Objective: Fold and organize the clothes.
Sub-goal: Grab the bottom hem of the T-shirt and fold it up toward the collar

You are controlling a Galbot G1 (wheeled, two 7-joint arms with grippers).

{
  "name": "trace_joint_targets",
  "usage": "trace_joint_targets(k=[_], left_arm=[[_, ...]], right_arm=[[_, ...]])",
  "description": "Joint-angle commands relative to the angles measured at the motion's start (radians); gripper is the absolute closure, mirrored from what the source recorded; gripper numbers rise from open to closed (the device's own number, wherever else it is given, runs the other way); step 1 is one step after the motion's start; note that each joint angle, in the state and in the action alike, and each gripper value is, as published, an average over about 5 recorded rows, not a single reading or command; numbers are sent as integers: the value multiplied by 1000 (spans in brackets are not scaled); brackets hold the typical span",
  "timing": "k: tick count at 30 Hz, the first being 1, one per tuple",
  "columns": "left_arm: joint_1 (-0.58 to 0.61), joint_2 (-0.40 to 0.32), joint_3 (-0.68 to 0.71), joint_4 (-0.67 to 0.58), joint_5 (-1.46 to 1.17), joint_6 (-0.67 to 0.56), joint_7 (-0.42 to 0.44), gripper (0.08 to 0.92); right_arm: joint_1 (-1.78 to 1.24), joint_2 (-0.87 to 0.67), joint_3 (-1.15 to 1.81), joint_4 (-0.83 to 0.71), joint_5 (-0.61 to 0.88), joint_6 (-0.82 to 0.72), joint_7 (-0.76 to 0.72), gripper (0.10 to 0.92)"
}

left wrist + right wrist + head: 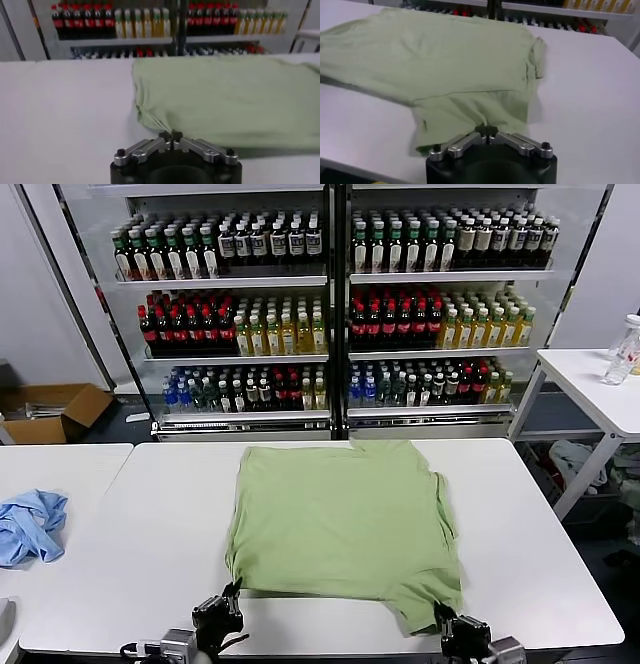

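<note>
Lying flat on the white table [130,514], back side up: light green shirt [345,524], soft and faintly wrinkled. Pinching its near left hem corner with fingers fully clenched: left gripper [170,136]. Gripping the short sleeve at the shirt's near right corner, fingertips likewise pressed together on fabric: right gripper [486,131]. Resting well left of the shirt: crumpled light blue cloth [30,526].

Bright even overhead light; soft shadows under shirt [345,524]; wrist views slightly blurred; shelves defocused.
</note>
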Motion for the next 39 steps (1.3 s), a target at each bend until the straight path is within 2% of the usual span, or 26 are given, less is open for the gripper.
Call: trace_joint_targets(k=[1,12,21,29,32,39], left_arm=[[-33,60,-58,-60,-136,-74,1,914],[-199,131,13,72,-175,-75,-13,914],[-344,154,75,228,-161,-70,-30,914],[-414,164,94,286,-152,-51,-33,911],[-423,157,96,284,-153,-57,-36,868],[-357,130,64,231,-155,-74,-57,666]], right_arm=[[258,-81,-10,13,79,68,21,917],[596,-125,-169,-181,104,73,24,917],[798,-87,-339,-354,-45,115,-17,917],[808,-51,-397,-394,-127,69,-40,917],[774,-42,-390,-391,-161,57,-47,895],[651,-48,-315,-330,-163,145,-36,705]])
